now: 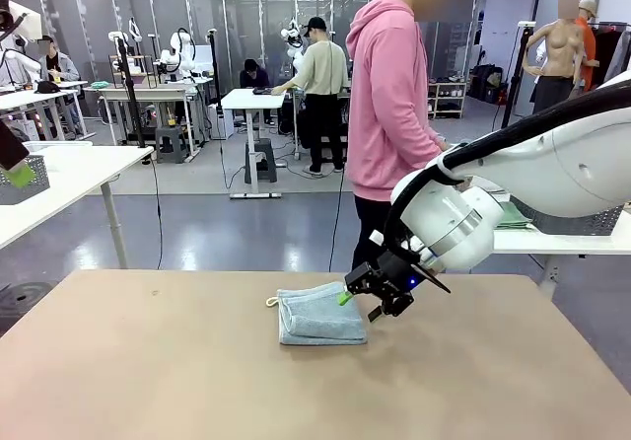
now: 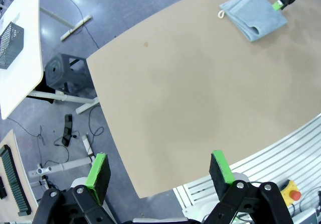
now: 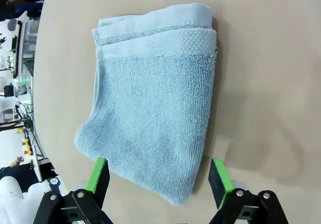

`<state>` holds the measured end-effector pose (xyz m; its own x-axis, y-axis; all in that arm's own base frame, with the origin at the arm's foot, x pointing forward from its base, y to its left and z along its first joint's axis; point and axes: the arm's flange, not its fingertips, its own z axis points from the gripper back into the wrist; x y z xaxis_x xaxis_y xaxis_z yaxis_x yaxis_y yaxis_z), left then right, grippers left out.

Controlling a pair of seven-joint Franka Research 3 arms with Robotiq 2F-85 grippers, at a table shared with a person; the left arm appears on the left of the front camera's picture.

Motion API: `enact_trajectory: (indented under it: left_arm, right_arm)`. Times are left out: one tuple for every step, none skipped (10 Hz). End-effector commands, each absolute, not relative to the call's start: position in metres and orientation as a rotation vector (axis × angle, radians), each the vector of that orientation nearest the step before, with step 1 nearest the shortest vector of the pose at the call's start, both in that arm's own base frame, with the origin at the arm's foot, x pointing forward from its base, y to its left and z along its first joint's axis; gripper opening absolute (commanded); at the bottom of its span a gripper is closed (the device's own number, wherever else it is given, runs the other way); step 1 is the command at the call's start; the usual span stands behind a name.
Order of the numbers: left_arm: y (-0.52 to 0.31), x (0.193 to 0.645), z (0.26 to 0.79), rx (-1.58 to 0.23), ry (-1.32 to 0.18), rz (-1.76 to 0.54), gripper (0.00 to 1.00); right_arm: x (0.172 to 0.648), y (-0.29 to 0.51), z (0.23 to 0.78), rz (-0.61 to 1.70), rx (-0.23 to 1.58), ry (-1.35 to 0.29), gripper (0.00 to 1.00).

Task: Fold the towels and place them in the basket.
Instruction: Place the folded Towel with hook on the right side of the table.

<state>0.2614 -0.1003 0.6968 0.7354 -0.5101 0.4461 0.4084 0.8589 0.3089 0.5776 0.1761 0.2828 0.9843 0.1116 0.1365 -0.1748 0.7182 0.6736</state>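
Observation:
One pale grey-blue towel (image 1: 317, 315) lies folded on the tan table (image 1: 148, 361), a white loop at its left corner. My right gripper (image 1: 363, 304) hovers open just above the towel's right edge. In the right wrist view the towel (image 3: 150, 98) spreads out ahead of the right gripper (image 3: 159, 176), whose green pads stand either side of its near end without touching it. My left gripper (image 2: 160, 176) is open and holds nothing, high above the table's near left edge, far from the towel (image 2: 253, 15). A dark wire-mesh basket (image 1: 590, 225) stands on the white table behind my right arm.
A person in a pink hoodie (image 1: 392, 95) stands at the far side, turned toward the right-hand white table, where green cloth (image 1: 513, 213) lies. Another mesh basket (image 2: 10, 42) sits on a white side table at the left. The tan table's left half is bare.

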Motion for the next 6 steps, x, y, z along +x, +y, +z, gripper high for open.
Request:
enact_trajectory:
  left_arm:
    - [-0.101, 0.262, 0.696, 0.204, -0.556, -0.500, 1.00]
    - [-0.101, 0.262, 0.696, 0.204, -0.556, -0.500, 1.00]
    - [-0.101, 0.262, 0.696, 0.204, -0.556, -0.500, 1.00]
    - [-0.101, 0.262, 0.696, 0.204, -0.556, -0.500, 1.00]
    - [-0.101, 0.262, 0.696, 0.204, -0.556, -0.500, 1.00]
    - [-0.101, 0.262, 0.696, 0.204, -0.556, -0.500, 1.00]
  right_arm:
    - [0.586, 0.179, 0.279, 0.165, 0.803, -0.096, 1.00]
    - [0.589, 0.182, 0.275, 0.149, 0.796, -0.085, 1.00]
    - [0.591, 0.185, 0.272, 0.143, 0.819, -0.084, 1.00]
    - [0.593, 0.188, 0.269, 0.142, 0.823, -0.079, 1.00]
    - [0.594, 0.189, 0.268, 0.137, 0.828, -0.079, 1.00]
    - [0.595, 0.191, 0.265, 0.134, 0.846, -0.076, 1.00]
